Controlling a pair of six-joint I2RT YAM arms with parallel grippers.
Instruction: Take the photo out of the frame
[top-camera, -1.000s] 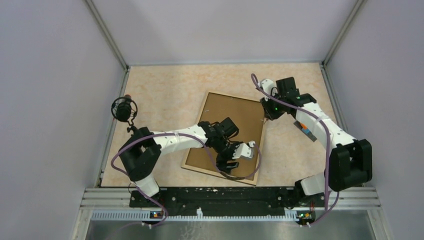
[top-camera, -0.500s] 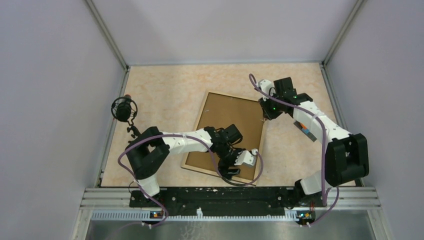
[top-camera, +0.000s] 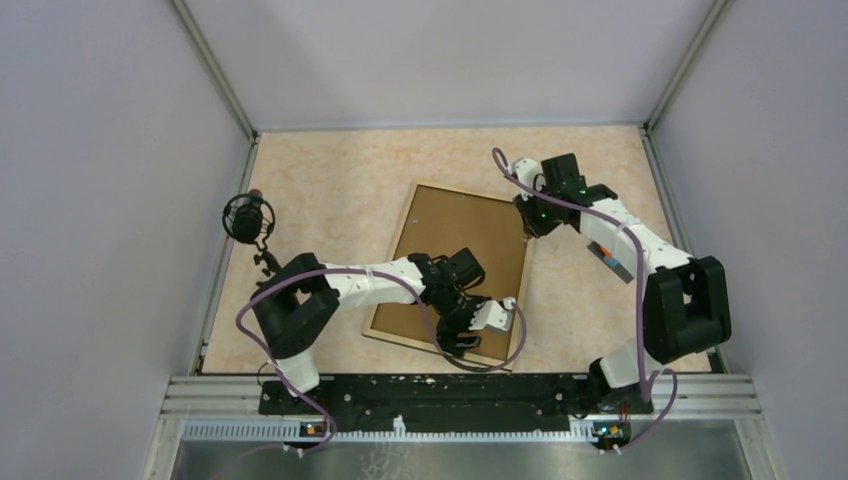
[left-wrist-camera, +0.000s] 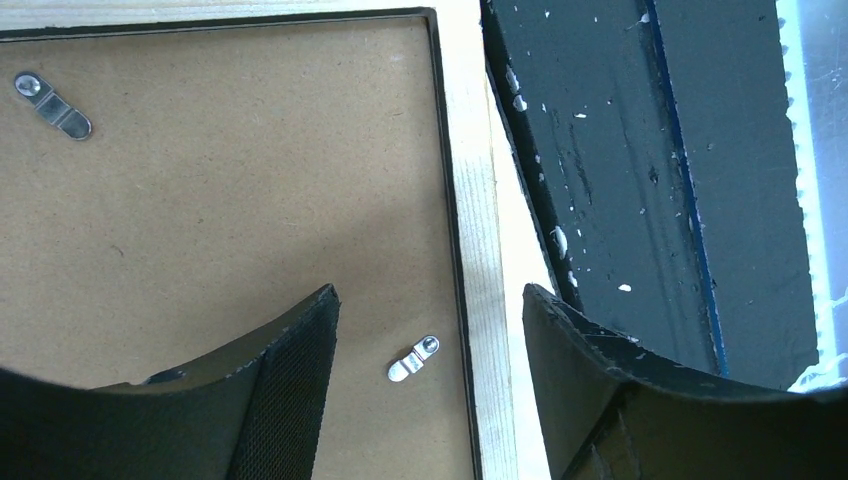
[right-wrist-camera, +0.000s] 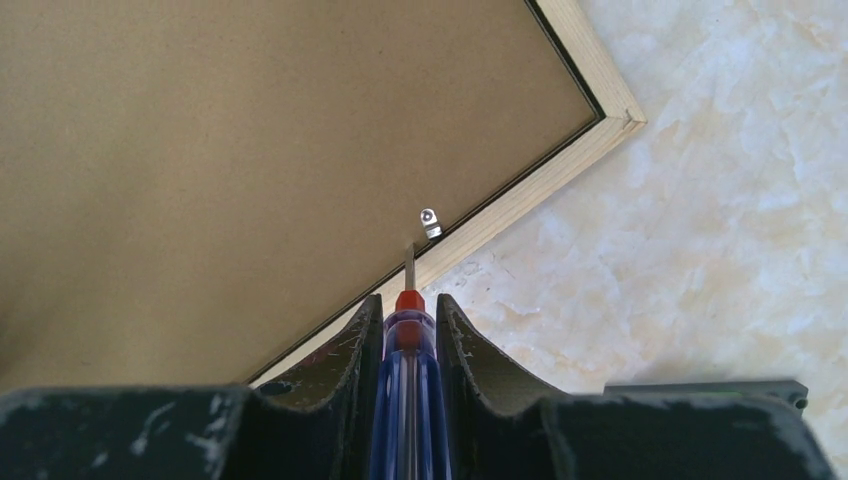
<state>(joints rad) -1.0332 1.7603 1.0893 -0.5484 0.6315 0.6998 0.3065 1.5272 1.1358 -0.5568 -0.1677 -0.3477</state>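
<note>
The frame (top-camera: 450, 235) lies face down on the table, brown board back up, with a pale wood rim (left-wrist-camera: 470, 200). The photo is hidden under the board. My left gripper (top-camera: 480, 322) hovers open over the frame's near right corner; a small metal clip (left-wrist-camera: 413, 359) lies between its fingers, below the jaw gap (left-wrist-camera: 428, 300). A second clip (left-wrist-camera: 52, 103) sits further along the board. My right gripper (top-camera: 528, 215) is shut on a blue screwdriver with a red collar (right-wrist-camera: 407, 340). Its tip points at a clip (right-wrist-camera: 430, 222) on the frame's far right edge (right-wrist-camera: 520, 195).
A black round device on a stand (top-camera: 247, 217) is at the left table edge. A dark flat object with orange and blue marks (top-camera: 610, 258) lies right of the frame. The black mounting rail (left-wrist-camera: 620, 150) runs along the near edge, close to the frame's corner.
My left gripper has moved toward the near right corner of the frame. My right gripper with the screwdriver has shifted slightly left, closer to the frame's right edge.
</note>
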